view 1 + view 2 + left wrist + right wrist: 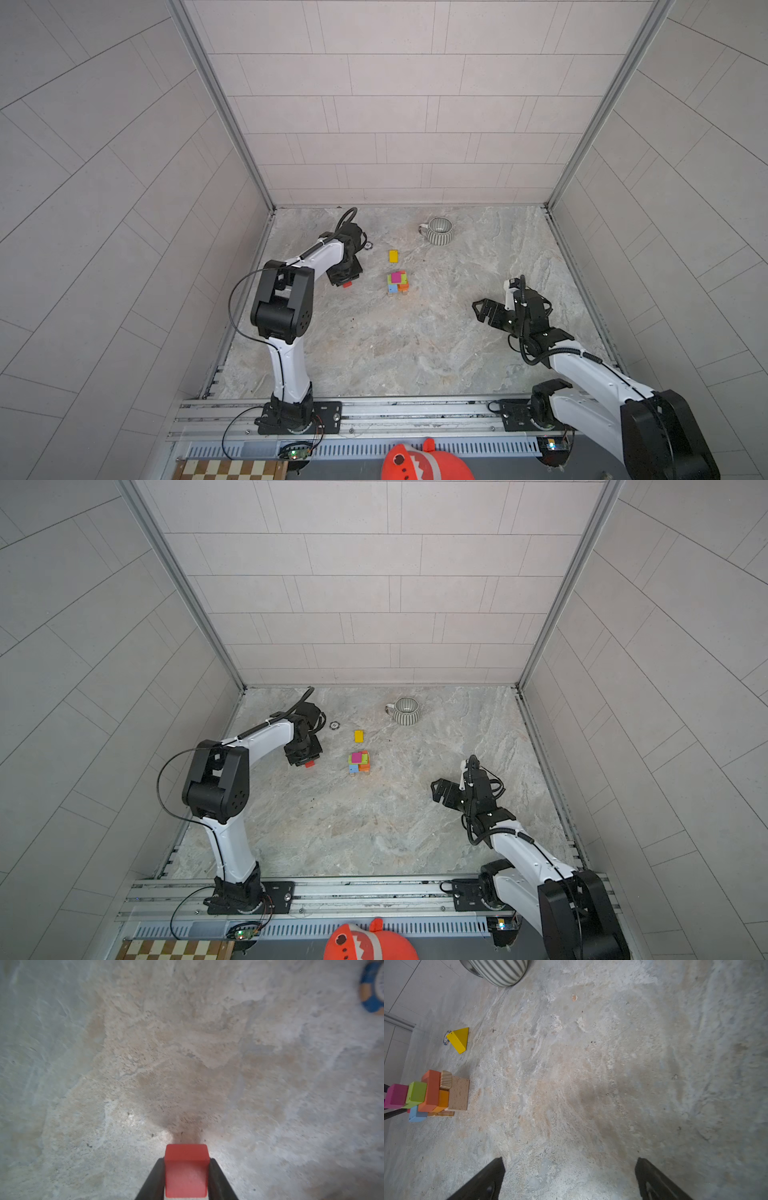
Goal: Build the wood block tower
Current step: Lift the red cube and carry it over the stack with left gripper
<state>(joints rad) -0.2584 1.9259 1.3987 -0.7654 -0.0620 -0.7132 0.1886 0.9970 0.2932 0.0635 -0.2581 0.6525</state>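
The wood block tower stands mid-table, a small stack of tan, orange, blue, green and magenta bricks, also seen in the right wrist view. A loose yellow block lies just behind it. Left of the tower, my left gripper points down at the table and is shut on a red block, with a finger pressed against each side. My right gripper hovers open to the right of the tower, holding nothing.
A grey-and-white striped mug stands at the back. A small round ring lies beside the left wrist. Walls enclose three sides of the table. A red plush and a checkered board sit beyond the front rail.
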